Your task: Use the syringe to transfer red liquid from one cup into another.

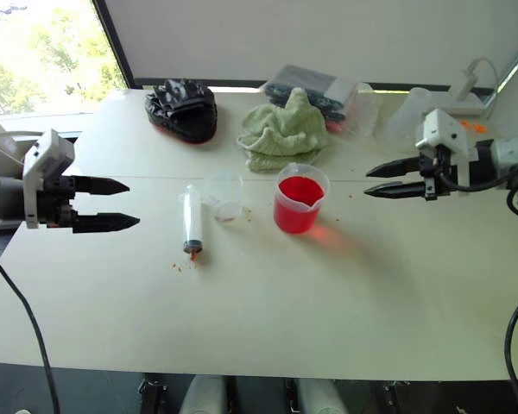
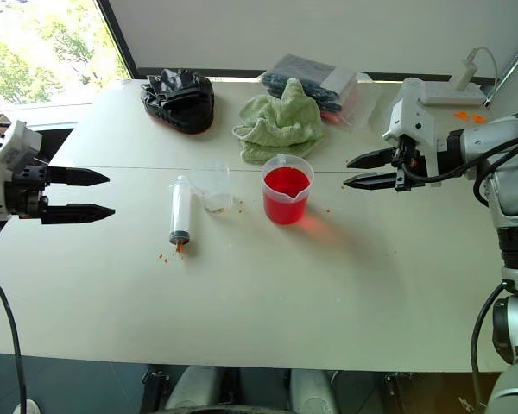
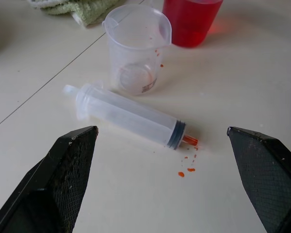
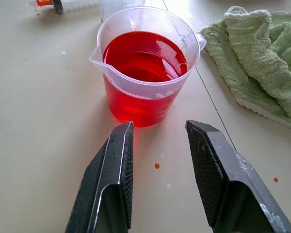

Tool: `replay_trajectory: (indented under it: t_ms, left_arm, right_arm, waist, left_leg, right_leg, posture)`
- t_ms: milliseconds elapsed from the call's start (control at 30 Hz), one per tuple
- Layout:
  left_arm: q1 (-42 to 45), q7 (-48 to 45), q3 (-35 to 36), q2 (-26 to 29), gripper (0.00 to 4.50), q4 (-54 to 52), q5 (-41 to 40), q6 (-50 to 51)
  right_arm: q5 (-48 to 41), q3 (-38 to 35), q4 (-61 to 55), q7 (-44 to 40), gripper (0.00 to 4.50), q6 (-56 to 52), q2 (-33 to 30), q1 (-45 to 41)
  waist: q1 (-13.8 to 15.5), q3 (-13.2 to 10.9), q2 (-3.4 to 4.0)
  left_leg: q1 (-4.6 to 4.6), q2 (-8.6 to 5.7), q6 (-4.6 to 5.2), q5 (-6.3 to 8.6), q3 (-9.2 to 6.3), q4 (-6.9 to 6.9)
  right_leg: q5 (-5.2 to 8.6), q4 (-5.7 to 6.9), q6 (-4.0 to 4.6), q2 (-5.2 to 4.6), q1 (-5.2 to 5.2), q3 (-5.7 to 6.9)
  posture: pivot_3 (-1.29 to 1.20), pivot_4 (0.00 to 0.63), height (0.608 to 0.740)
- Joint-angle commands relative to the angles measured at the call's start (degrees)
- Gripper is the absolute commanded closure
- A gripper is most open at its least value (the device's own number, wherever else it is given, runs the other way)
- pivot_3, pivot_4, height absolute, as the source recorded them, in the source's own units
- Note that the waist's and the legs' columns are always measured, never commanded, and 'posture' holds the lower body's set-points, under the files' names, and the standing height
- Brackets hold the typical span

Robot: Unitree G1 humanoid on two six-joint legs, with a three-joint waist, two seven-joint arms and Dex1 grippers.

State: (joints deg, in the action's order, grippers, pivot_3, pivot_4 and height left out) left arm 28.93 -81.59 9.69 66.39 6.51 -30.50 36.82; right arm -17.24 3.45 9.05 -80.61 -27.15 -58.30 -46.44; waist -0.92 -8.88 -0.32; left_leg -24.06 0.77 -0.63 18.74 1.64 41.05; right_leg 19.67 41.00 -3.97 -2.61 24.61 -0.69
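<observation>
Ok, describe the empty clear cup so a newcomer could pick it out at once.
Start at the green cloth at the back of the white table. In front of it stands a beaker of red liquid, and just left of that the small clear cup, with the syringe lying on its other side. It is the shorter, nearly empty cup.

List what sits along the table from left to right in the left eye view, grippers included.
left gripper → syringe → small clear cup → beaker of red liquid → right gripper
</observation>
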Motion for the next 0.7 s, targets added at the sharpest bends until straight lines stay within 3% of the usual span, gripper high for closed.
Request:
replay_trajectory:
  t_ms: [33, 700]
  left_arm:
    - [0.5, 0.5, 1.0, 0.9, 0.03, -0.7, 0.1, 0.1]
    - [2.9, 1.4, 0.4, 1.0, 0.03, 0.1, 0.1, 1.6]
  right_arm:
    - [-0.6, -1.6, -1.4, 0.3, 2.72, 0.4, 0.2, -2.4]
    - [0.3, -1.2, -0.6, 1.0, 2.72, 1.1, 0.8, -3.1]
  waist:
    - [0.0, 0.0, 0.0]
    - [0.0, 0.0, 0.0]
  left_leg:
    - [0.0, 0.0, 0.0, 0.0, 0.0, 0.0]
    - [0.0, 0.0, -0.01, 0.0, 0.01, 0.0]
  right_leg:
    - [0.0, 0.0, 0.0, 0.0, 0.0, 0.0]
    - [0.0, 0.01, 0.0, 0.0, 0.01, 0.0]
  posture:
    - [0.0, 0.15, 0.711]
    - [0.0, 0.15, 0.711]
